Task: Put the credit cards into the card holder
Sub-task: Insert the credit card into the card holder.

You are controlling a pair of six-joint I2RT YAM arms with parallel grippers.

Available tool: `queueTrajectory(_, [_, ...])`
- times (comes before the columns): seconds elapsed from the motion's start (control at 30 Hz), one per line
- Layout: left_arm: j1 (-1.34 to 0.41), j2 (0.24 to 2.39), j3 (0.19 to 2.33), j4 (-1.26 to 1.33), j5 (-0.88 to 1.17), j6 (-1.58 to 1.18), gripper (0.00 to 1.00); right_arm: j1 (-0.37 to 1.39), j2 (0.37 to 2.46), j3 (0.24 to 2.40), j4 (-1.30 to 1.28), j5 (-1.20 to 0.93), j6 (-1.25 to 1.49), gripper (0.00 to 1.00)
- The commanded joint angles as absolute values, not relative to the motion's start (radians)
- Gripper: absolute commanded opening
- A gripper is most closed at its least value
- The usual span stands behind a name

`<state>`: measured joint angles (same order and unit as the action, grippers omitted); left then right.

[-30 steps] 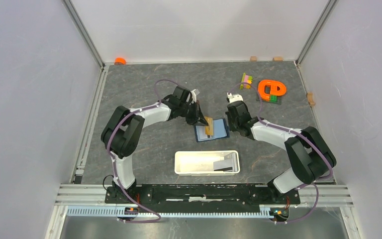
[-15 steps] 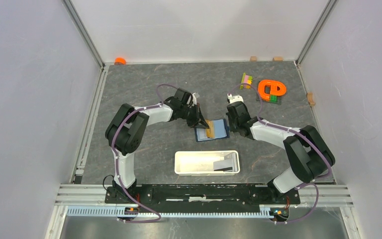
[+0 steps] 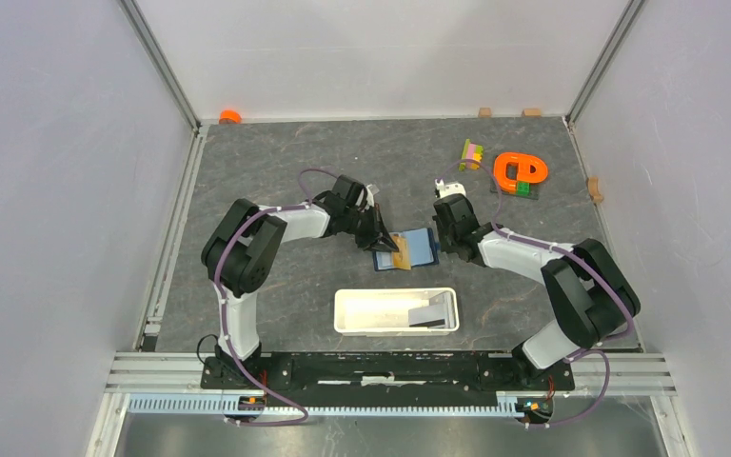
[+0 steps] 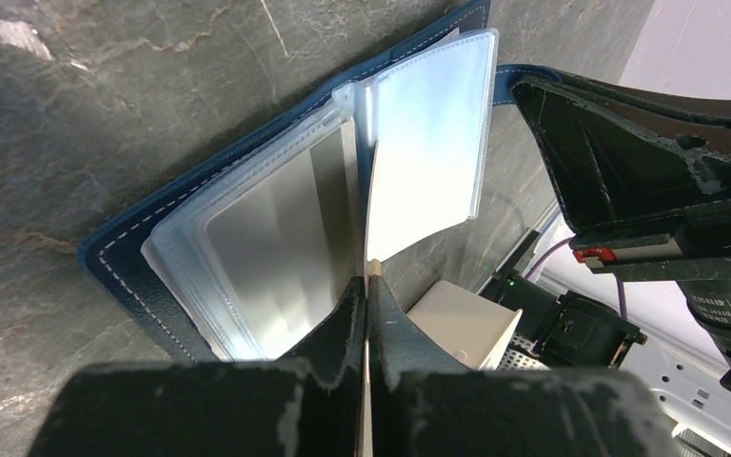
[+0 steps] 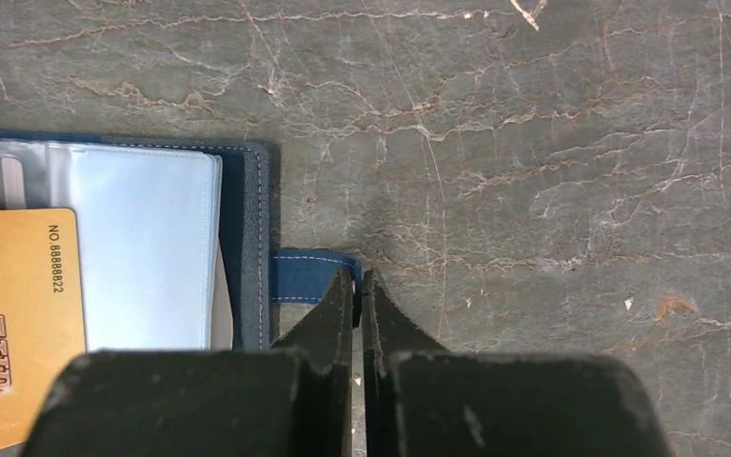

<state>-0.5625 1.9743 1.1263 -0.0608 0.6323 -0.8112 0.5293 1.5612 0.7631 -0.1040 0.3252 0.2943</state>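
Note:
The navy card holder (image 3: 421, 248) lies open mid-table with its clear sleeves showing (image 4: 428, 143). My left gripper (image 3: 384, 240) (image 4: 368, 284) is shut on a gold credit card (image 3: 400, 250), seen edge-on from the wrist, its far end at the fold between the sleeves. A grey shiny face shows through the left sleeve (image 4: 276, 228). My right gripper (image 3: 441, 240) (image 5: 357, 282) is shut on the holder's blue snap tab (image 5: 306, 276), pinning it at the right edge. The gold card (image 5: 19, 324) reads "VIP". More credit cards (image 3: 428, 315) lie in the white tray.
The long white tray (image 3: 343, 310) sits just in front of the card holder, between the arm bases. An orange ring (image 3: 520, 171) and a green-pink block (image 3: 472, 154) lie at the back right. An orange cap (image 3: 230, 116) rests in the back left corner.
My left gripper has edged down and toward the card holder with the gold card, which now lies lower over the holder's left half. The right gripper has stayed on the tab.

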Motion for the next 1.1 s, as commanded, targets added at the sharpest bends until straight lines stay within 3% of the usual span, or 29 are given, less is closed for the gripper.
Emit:
queueTrajectory(0.0, [-0.555,1.980,1.127,-0.043,0.632,-0.834,0.02,0.526,1.571,0.799,-0.106,0.351,0.306,0.00])
queueTrajectory(0.6, [-0.532,2.053,1.155,-0.005,0.708,-0.842,0.02,0.526,1.575,0.804,-0.117,0.352,0.306,0.00])
queueTrajectory(1.07, [-0.524,2.088,1.135,0.175,0.758,-0.887,0.02,0.525,1.584,0.800,-0.111,0.337,0.307,0.00])
